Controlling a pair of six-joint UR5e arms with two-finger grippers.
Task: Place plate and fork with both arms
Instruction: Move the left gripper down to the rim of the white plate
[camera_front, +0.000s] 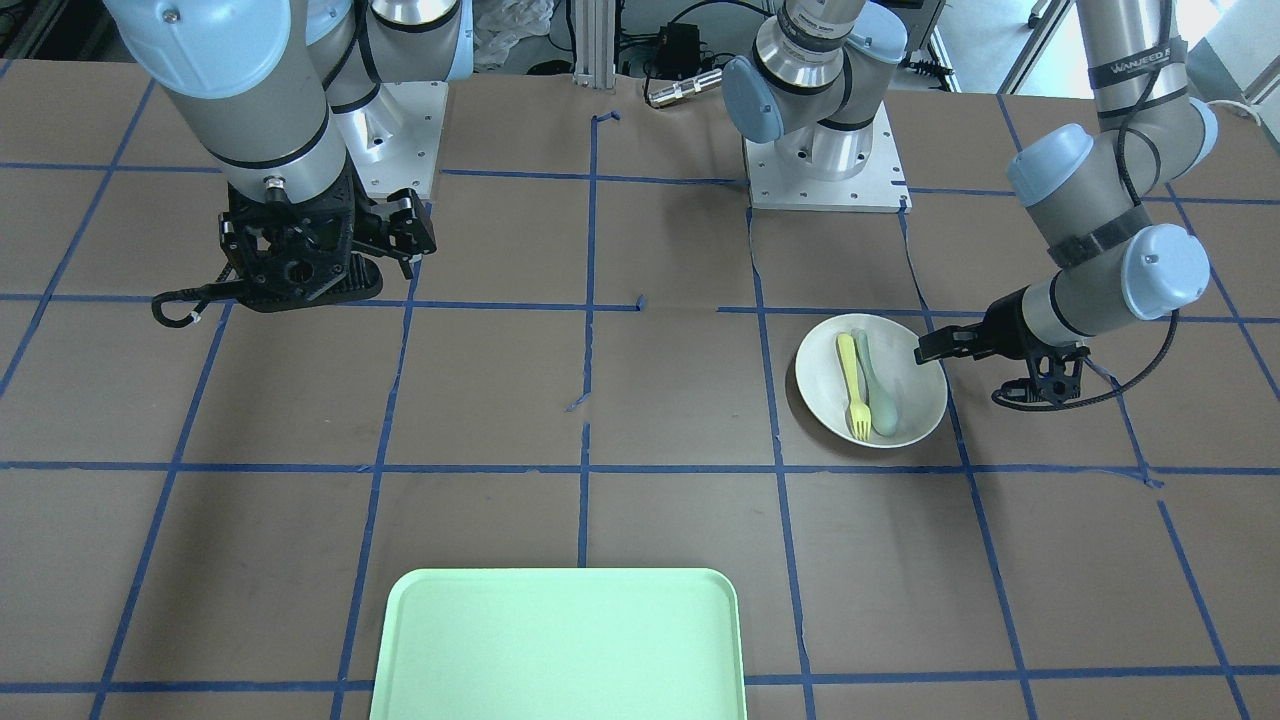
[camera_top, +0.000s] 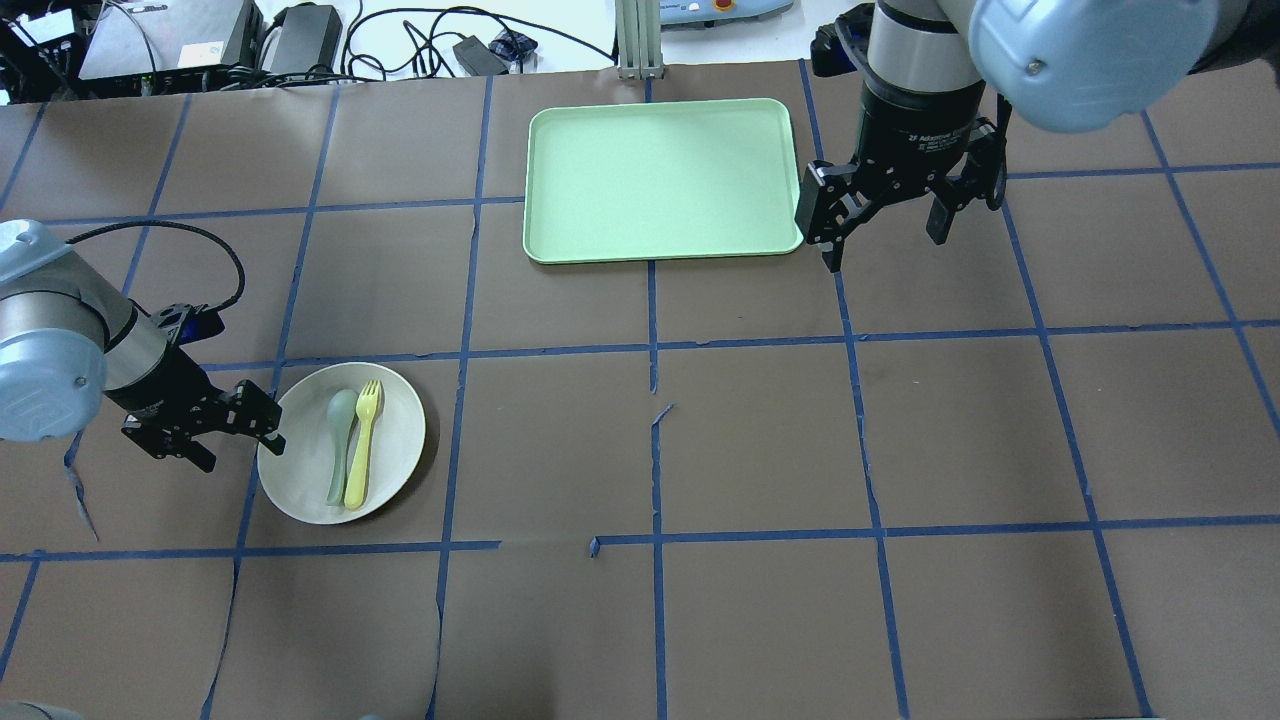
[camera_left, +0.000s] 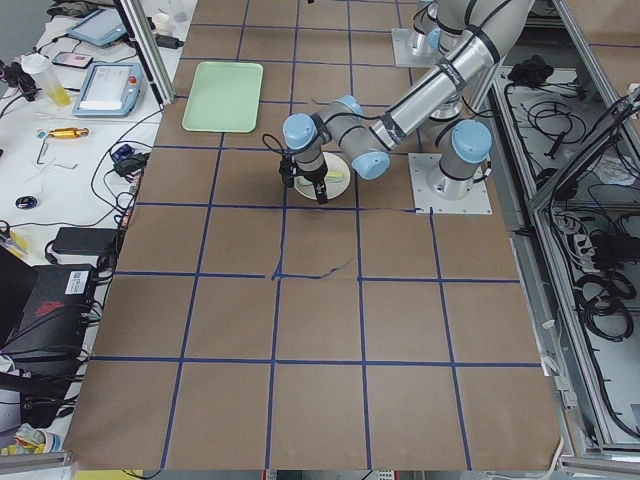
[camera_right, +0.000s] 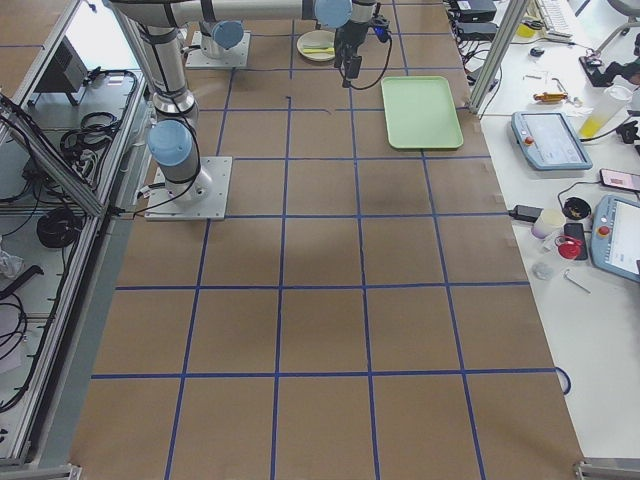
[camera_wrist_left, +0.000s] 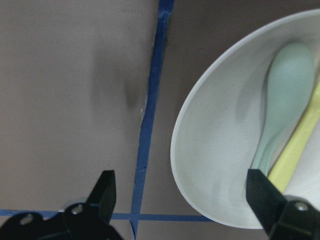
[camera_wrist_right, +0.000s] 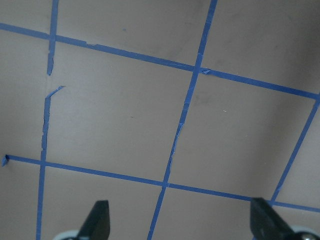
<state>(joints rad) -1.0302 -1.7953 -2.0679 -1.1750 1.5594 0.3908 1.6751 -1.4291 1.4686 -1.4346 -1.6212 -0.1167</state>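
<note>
Plate (camera_top: 398, 418) and fork (camera_top: 362, 446) are both at the robot's left side of the table, well apart from the mint-green tray (camera_top: 660, 170) across the middle. The yellow fork lies inside the plate, pressed alongside a pale grey-green spoon (camera_top: 339, 432), with its tines pointing toward the tray. From where I stand the plate looks stiff, light and smooth, so a pinch on its raised rim seems the natural hold. It would need to stay level, since the loose cutlery would likely slide if it tipped. The fork looks thin and slippery, lying flat against the spoon. I'd guess the handle end is the cleanest place to take it without dragging the spoon along. The left gripper (camera_top: 238, 445) is spread wide and straddles the plate's near rim, one finger over the inside and one over the table, holding nothing. The right gripper (camera_top: 885, 248) hangs high over bare table, away from the tray, also wide open and empty. I cannot tell whether the left fingers touch the rim or how high they sit above it. The left wrist view cuts off the plate's far half and the fork's tines, and both side views show the plate too small to help.
</note>
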